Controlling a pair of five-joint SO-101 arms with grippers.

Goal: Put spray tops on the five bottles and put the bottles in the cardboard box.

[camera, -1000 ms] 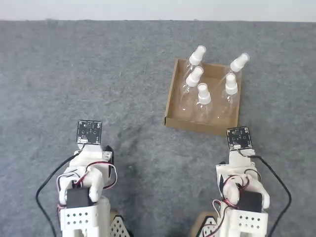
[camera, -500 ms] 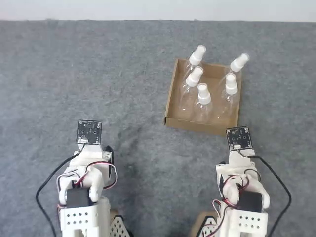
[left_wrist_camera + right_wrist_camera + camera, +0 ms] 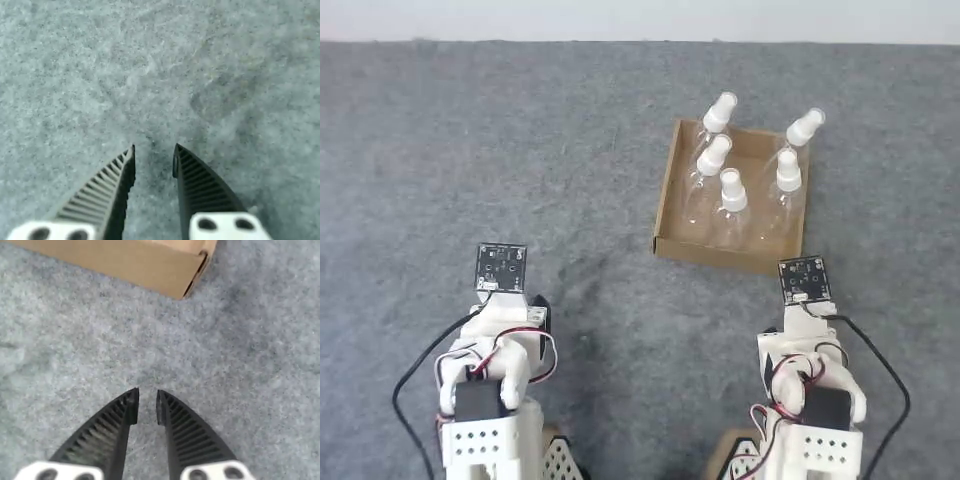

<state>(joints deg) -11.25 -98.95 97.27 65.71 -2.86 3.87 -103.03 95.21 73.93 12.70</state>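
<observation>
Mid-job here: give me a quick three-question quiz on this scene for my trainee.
1. How many bottles stand in the box?
2. True or false: a loose spray top lies on the carpet outside the box.
3. What does the right gripper hold? A: a bottle. B: a spray top. C: nothing.

Key: 1. Five. 2. False: every top in view sits on a bottle. 3. C.
</observation>
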